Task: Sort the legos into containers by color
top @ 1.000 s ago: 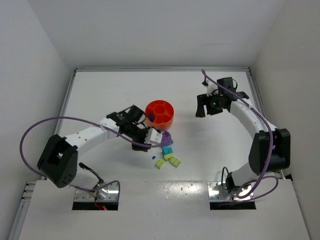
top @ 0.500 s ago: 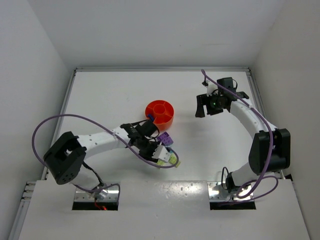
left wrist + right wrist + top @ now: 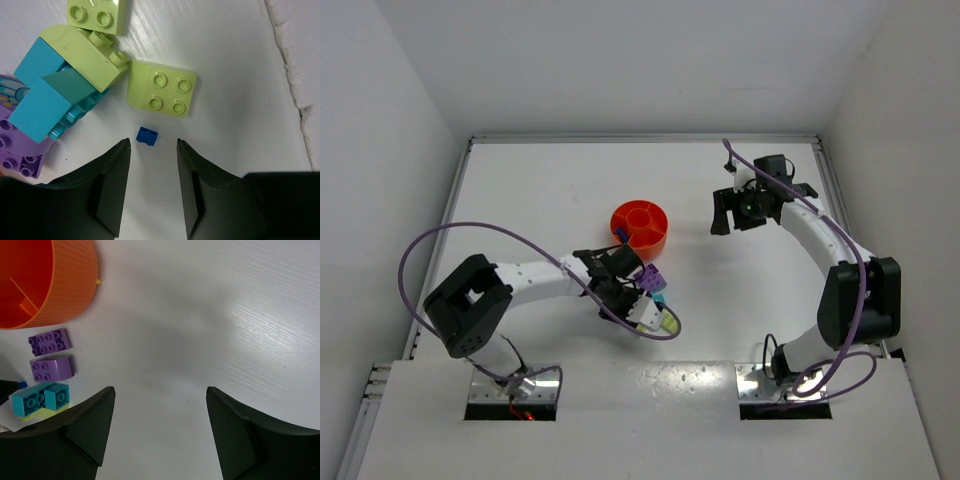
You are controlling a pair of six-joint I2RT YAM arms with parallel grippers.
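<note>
Showing wrist-side only, seemingly: blue lego (image 3: pixel 147 135)

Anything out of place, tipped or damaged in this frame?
Nothing is spilled. There are two small oddities in the left wrist view. The table shows a ragged, chipped-looking edge along the right. The teal bricks and one yellow-green brick lie tipped on their sides in a heap.

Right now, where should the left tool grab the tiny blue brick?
Pinch the blue brick by its short ends, straight from above. It lies flat, alone, just ahead of the left tool, ends facing the fingers; the green plate crowds its far side.
</note>
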